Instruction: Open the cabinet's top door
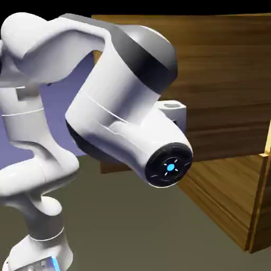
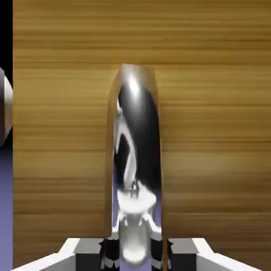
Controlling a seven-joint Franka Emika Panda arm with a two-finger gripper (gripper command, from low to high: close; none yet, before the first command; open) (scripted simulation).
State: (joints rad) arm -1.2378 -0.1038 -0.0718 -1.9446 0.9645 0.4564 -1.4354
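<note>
In the exterior view, the white Franka arm (image 1: 127,95) bends toward the cabinet (image 1: 222,206), which stands at the exterior view's right; the arm partly hides the top door (image 1: 222,79), and the claw seems to be behind the wrist.

In the hand view, the gripper (image 2: 135,254) is closed on the curved silver handle (image 2: 138,153), against horizontal-grain wood.

Exterior view: white arm (image 1: 114,90) enters from lower left of the frame, bends at upper left, wrist (image 1: 168,165) angled down near center. Hand view: tool (image 2: 134,254) at bottom edge, fingers closed on the handle.
</note>
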